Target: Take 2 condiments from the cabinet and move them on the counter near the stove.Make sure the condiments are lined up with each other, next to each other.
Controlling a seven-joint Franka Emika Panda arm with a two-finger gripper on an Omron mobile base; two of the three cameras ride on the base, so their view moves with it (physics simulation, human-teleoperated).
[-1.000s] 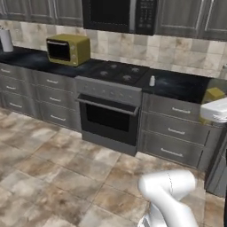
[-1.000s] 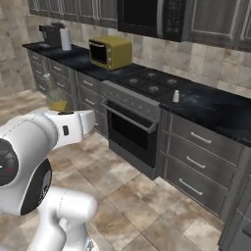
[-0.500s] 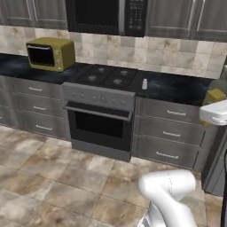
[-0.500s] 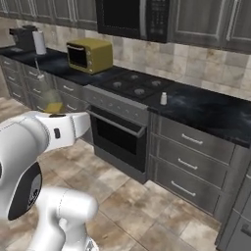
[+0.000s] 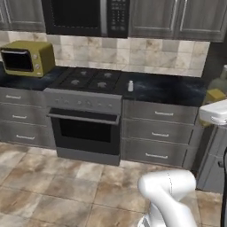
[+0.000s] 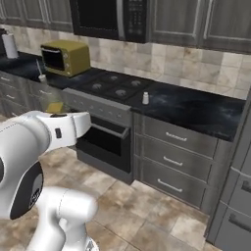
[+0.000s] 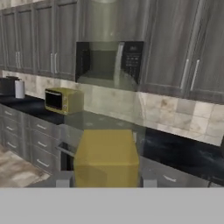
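Yellow-green oil bottle (image 7: 106, 153) sits pinched in the tool (image 7: 103, 183), held well short of the desk (image 6: 196, 110). Beyond, the pale shaker (image 6: 145, 98) stands beside the stove (image 6: 105, 86), open black stone stretching rightward to the desk's edge.
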